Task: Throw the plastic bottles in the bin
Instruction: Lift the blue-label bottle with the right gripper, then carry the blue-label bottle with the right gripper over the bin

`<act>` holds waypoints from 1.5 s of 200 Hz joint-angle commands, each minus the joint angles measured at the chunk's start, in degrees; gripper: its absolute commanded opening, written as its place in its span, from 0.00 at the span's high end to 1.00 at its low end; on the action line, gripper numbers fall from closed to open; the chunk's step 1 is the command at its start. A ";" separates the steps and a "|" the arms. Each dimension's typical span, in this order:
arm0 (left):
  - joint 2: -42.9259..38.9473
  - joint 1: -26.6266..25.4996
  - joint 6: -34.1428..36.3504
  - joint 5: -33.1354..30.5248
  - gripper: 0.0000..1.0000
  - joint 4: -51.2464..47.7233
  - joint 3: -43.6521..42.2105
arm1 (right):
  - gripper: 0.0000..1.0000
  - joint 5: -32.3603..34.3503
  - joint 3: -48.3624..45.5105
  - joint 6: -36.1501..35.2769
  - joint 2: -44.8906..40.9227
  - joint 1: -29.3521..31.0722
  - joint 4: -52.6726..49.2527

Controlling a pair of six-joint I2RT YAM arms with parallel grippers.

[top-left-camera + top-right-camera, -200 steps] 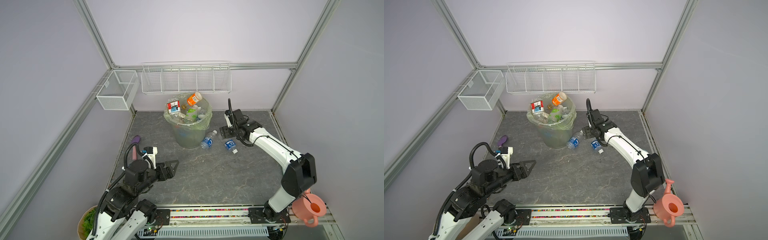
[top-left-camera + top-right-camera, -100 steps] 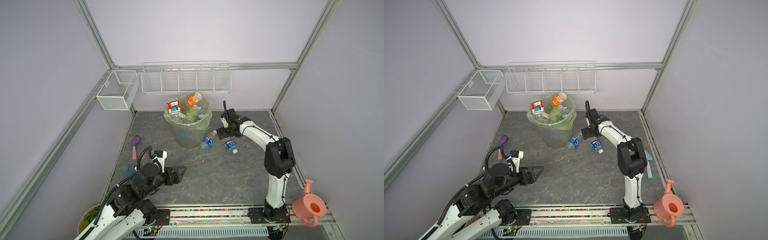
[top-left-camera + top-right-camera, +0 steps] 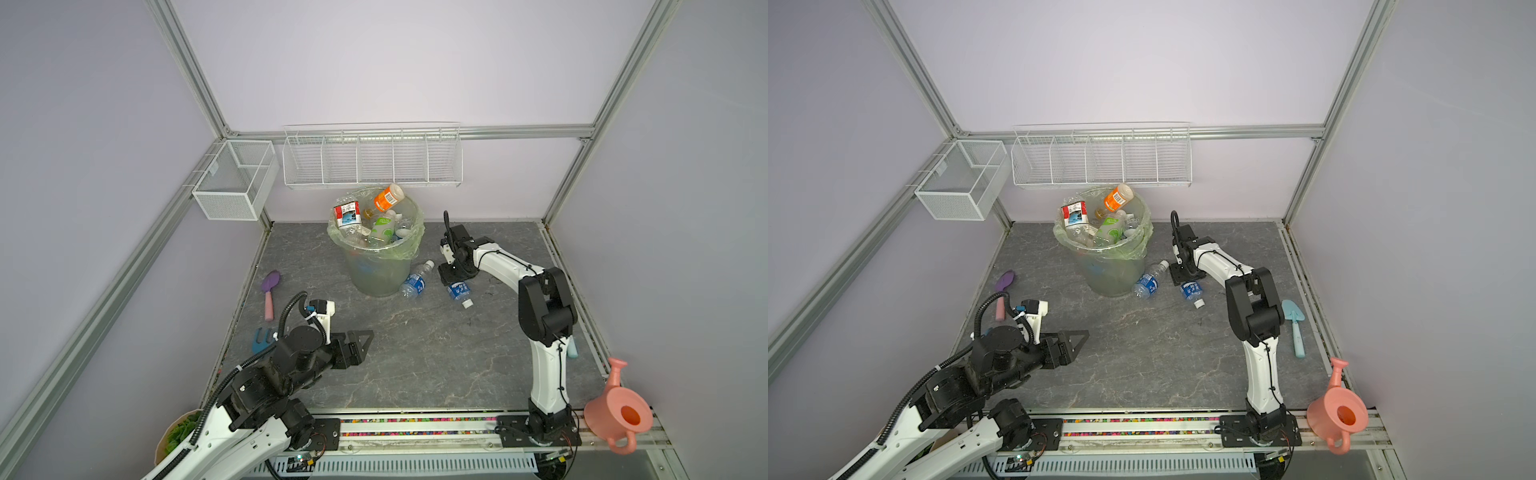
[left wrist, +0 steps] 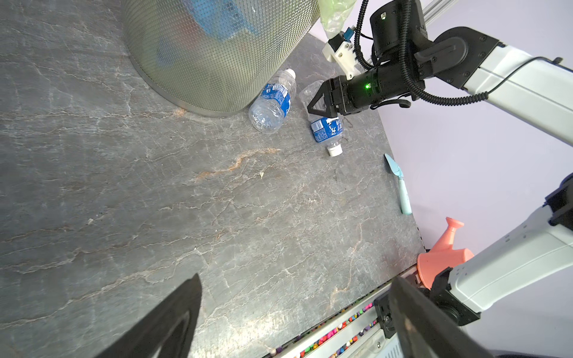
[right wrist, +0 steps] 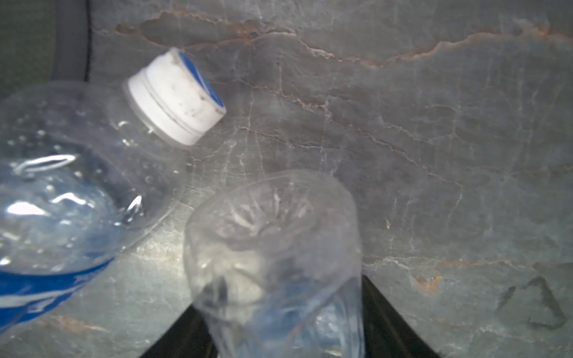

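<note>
The bin (image 3: 374, 272) (image 3: 1113, 274), pale green and bag-lined, stands at the back, heaped with plastic bottles such as an orange-labelled one (image 3: 387, 198). Two blue-labelled bottles lie on the floor to its right. One (image 3: 414, 284) (image 4: 273, 103) (image 5: 77, 186) leans on the bin's foot. The other (image 3: 458, 291) (image 3: 1191, 290) (image 4: 327, 130) (image 5: 273, 248) has its base end between the fingers of my right gripper (image 3: 451, 276) (image 4: 319, 107) (image 5: 279, 310), which are still closing. My left gripper (image 3: 365, 338) (image 3: 1081, 336) (image 4: 296, 285) hovers open and empty at the front left.
Two white wire baskets (image 3: 372, 160) (image 3: 235, 180) hang on the back wall and the left wall. A purple trowel (image 3: 270, 291) and a blue rake (image 3: 262, 338) lie at the left edge. At the right edge are a light-blue shovel (image 3: 1293, 328) and a pink watering can (image 3: 619, 411).
My right arm folded upright, brought its gripper down over the right-hand floor bottle, and the jaws narrowed around it. My left gripper drifted a little rightward and stayed open.
</note>
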 commanded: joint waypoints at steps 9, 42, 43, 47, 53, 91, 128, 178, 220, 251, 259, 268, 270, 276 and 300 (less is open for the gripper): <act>-0.51 -0.36 -0.73 -1.09 0.06 0.06 0.71 | 0.51 -0.42 -0.25 -0.34 -0.14 -0.36 -1.19; -0.60 -0.43 -0.55 -1.24 0.07 -0.30 1.17 | 0.62 0.47 -0.26 0.16 -2.20 -0.37 -2.02; -0.61 -0.44 -0.53 -1.25 0.07 -0.34 1.20 | 0.62 0.47 -0.21 0.18 -2.31 -0.37 -2.09; -0.67 -0.39 -0.51 -1.20 0.07 -0.38 1.21 | 0.62 0.48 -0.21 0.35 -2.73 -0.37 -2.24; -0.73 -0.39 -0.51 -1.31 0.07 -0.47 1.27 | 0.63 0.54 -0.30 0.54 -3.59 -0.37 -2.40; -1.12 -0.44 -0.46 -1.39 0.07 -0.74 1.21 | 0.64 1.07 -0.43 2.06 -12.05 -0.31 -2.75; -0.79 -0.47 -0.16 -1.41 0.07 -0.17 1.32 | 0.70 0.80 0.61 3.94 -23.47 1.19 0.14; -0.10 -0.51 0.09 -1.06 0.07 0.84 1.53 | 0.93 2.67 0.81 5.26 -37.04 7.90 12.34; -0.69 -0.49 0.27 -1.12 0.07 0.44 1.93 | 0.93 -5.43 -6.15 9.89 -43.11 11.81 37.59; -2.57 -0.61 0.19 -1.67 0.07 -1.07 2.11 | 0.93 -5.18 -4.30 10.30 -40.61 14.89 47.78; -3.20 -0.60 0.11 -1.88 0.07 -1.71 2.04 | 0.93 -5.02 -3.47 10.06 -39.20 15.77 49.89; -4.00 -0.59 0.11 -2.17 0.07 -2.34 2.01 | 0.93 -4.59 -2.09 9.42 -37.42 16.61 51.73; -4.22 -0.52 0.02 -2.21 0.07 -2.50 2.00 | 0.93 -4.37 -1.70 9.30 -36.88 16.84 52.07; -4.70 -0.61 0.02 -2.36 0.07 -2.89 1.93 | 0.93 -4.11 -0.55 8.89 -35.48 17.31 52.90; -6.48 -0.62 -0.35 -2.57 0.07 -4.44 1.61 | 0.93 -2.95 6.40 7.69 -28.62 19.09 53.39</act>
